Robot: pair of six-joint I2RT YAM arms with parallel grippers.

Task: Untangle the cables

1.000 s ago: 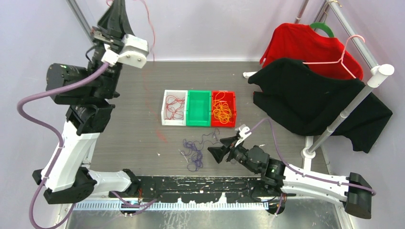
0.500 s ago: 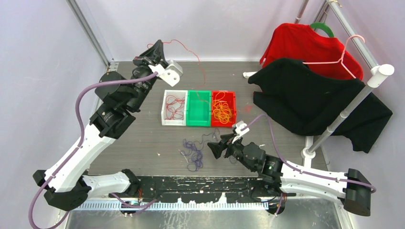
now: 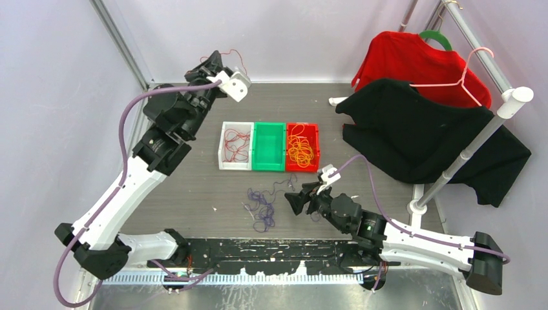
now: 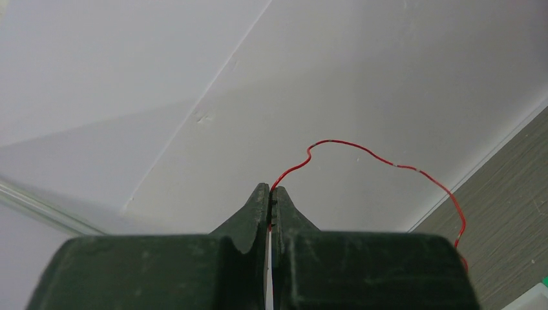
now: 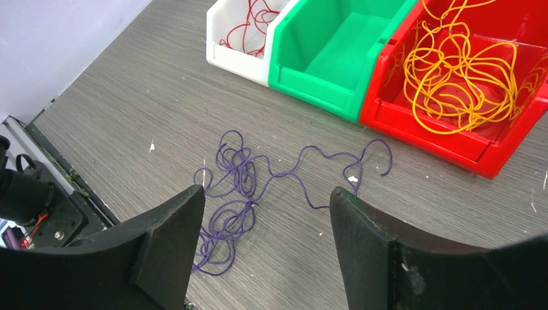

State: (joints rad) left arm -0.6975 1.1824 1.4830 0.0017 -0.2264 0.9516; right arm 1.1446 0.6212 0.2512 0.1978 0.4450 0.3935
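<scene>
My left gripper (image 3: 208,63) is raised at the back left near the wall, shut on a thin red cable (image 4: 362,150) that arcs out from its tips (image 4: 270,188) and droops to the right. A loose clump of purple cable (image 3: 262,205) lies on the table in front of the bins. My right gripper (image 3: 293,201) hovers low just right of it, open and holding nothing; in the right wrist view the purple cable (image 5: 239,187) lies ahead of and partly between the fingers (image 5: 265,197). More red cables (image 3: 236,146) lie in the white bin and orange cables (image 3: 301,148) in the red bin.
Three bins stand in a row mid-table: white (image 3: 235,167), green (image 3: 269,145) with nothing in it, red (image 3: 302,170). A clothes rack (image 3: 481,139) with a black garment (image 3: 420,139) and a red one (image 3: 404,61) fills the right side. Walls close off the back and left.
My left arm has come down from high up and swung right, toward the middle, carrying the red cable with it. The right gripper has narrowed a little and edged toward the purple cable.
</scene>
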